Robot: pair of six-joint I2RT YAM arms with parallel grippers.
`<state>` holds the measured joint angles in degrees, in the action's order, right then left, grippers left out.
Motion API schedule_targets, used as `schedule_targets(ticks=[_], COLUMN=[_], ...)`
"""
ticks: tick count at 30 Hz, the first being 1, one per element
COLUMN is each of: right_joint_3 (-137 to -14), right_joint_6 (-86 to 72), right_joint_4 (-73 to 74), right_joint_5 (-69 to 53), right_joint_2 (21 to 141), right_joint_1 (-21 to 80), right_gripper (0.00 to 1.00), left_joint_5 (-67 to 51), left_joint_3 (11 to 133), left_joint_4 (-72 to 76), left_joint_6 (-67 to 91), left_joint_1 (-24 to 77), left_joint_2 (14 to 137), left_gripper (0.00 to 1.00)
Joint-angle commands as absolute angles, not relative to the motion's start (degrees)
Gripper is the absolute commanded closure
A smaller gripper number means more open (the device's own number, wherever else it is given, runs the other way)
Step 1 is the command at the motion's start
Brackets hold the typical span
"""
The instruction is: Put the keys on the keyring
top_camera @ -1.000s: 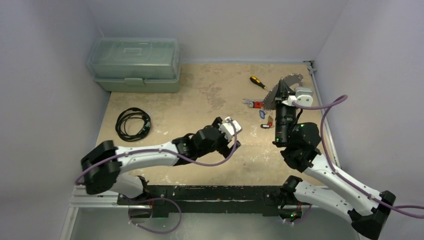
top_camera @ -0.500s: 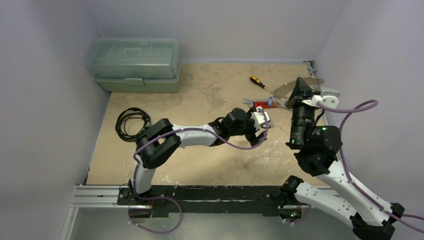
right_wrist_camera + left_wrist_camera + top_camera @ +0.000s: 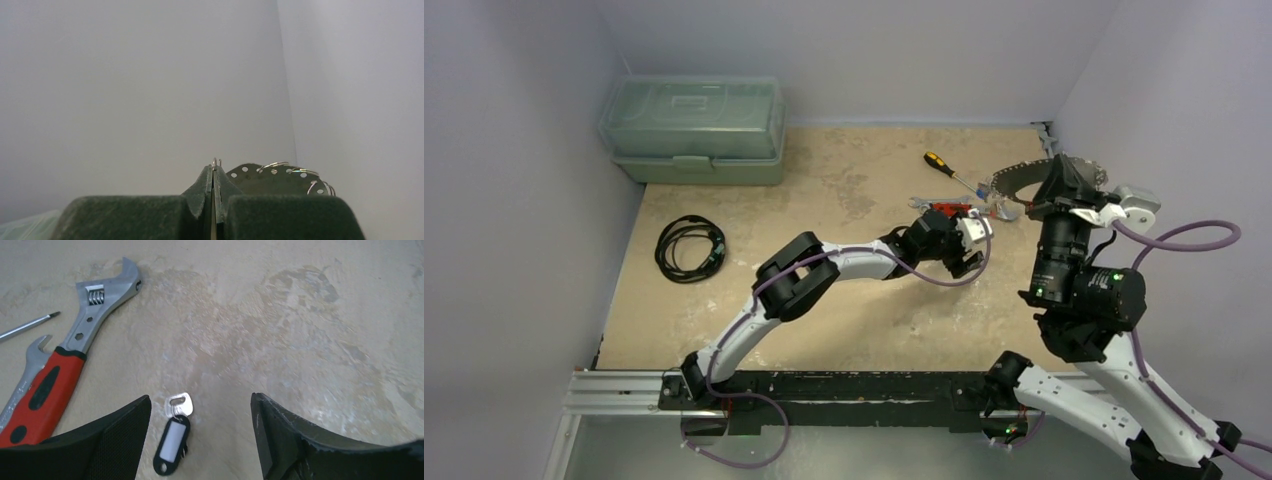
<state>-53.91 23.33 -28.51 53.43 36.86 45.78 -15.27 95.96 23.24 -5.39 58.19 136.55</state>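
Nearby, holding left gripper spread wide over the black-tagged key, flat on the desk right of its middle, just beside a red-handled wrench. Farther back, pinching the keyring by its edge in tightly pressed right gripper, raised near the desk's far right corner.

key on table, below my left gripper | wrench left of key | screwdriver behind wrench | toolbox far-left corner | cable before toolbox
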Motion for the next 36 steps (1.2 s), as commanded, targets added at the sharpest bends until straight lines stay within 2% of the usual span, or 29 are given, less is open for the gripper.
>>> schedule_targets(ticks=[1, 4, 8, 15, 20, 31, 36], right_joint_3=[-55.7, -55.8, -55.9, -55.7, -56.0, -54.2, -52.3], right_joint_6=[21.0, 19.7, 19.1, 16.7, 15.5, 8.8, 5.4], right_joint_4=[-27.5, -25.6, -24.4, -22.1, -20.2, -14.4, -12.4], right_joint_5=[51.5, 50.3, 49.5, 47.6, 47.1, 44.4, 43.2], right_joint_2=[35.4, 34.4, 33.1, 31.9, 31.9, 30.8, 30.2], right_joint_1=[45.7, 45.7, 45.7, 45.8, 45.7, 45.7, 45.7], right_gripper=[1.00, 1.00, 1.00, 1.00, 1.00, 1.00, 1.00], left_joint_5=[-11.8, -9.7, -7.6, -3.7, -3.2, 7.0, 9.7], left_joint_3=[108.4, 115.2, 120.2, 117.2, 111.6, 77.6, 66.1], left_joint_4=[15.7, 8.8, 0.4, -5.6, -7.0, 3.3, 3.3], left_joint_6=[-7.0, -7.8, -8.8, -10.4, -10.8, -0.9, 6.3], left_joint_1=[57.6, 57.6, 57.6, 57.6, 57.6, 57.6, 57.7], left_joint_2=[142.2, 146.4, 148.9, 147.9, 144.5, 117.5, 106.4], left_gripper=[0.31, 0.37, 0.53, 0.77, 1.00, 1.00, 1.00])
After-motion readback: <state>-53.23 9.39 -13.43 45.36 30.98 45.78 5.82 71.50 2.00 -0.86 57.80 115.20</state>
